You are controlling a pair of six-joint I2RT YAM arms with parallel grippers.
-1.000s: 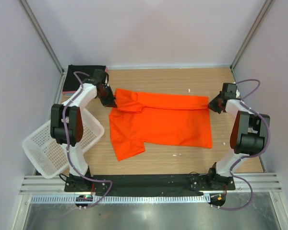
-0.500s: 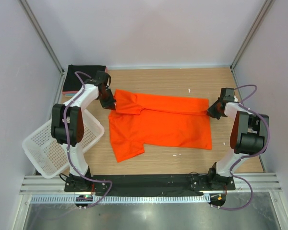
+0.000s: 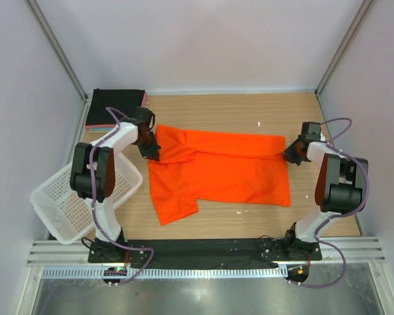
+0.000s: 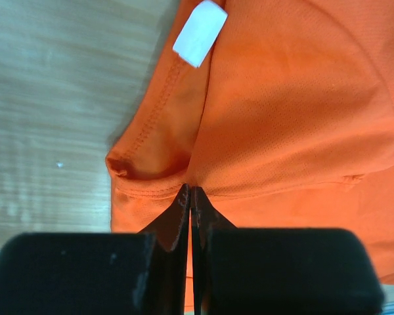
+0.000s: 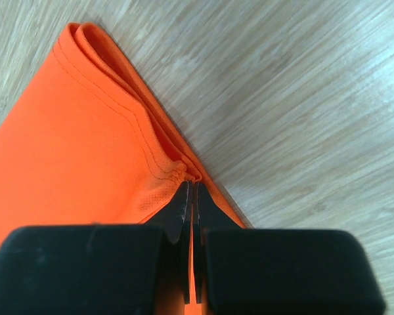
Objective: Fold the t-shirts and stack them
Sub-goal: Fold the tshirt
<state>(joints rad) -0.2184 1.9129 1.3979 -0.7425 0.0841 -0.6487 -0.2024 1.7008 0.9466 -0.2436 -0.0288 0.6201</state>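
The orange-red t-shirt (image 3: 223, 172) lies across the middle of the table, its far part folded over toward the front. My left gripper (image 3: 151, 152) is shut on the shirt's left edge near the collar; in the left wrist view the jaws (image 4: 190, 190) pinch a fold of orange cloth (image 4: 282, 111), with a white label (image 4: 199, 33) above. My right gripper (image 3: 289, 153) is shut on the shirt's right edge; in the right wrist view the tips (image 5: 192, 185) pinch the stitched hem (image 5: 92, 138). A folded black shirt (image 3: 115, 105) tops a stack at the far left, with pink and teal edges below.
A white mesh basket (image 3: 65, 200) sits tilted at the left front, beside the left arm. Grey walls and metal posts close in the wooden table (image 3: 249, 108) at the back and sides. A black rail (image 3: 203, 249) runs along the near edge.
Both grippers have moved toward the front with the shirt's folded edge, the left one by more. The shirt's far edge now lies a little nearer.
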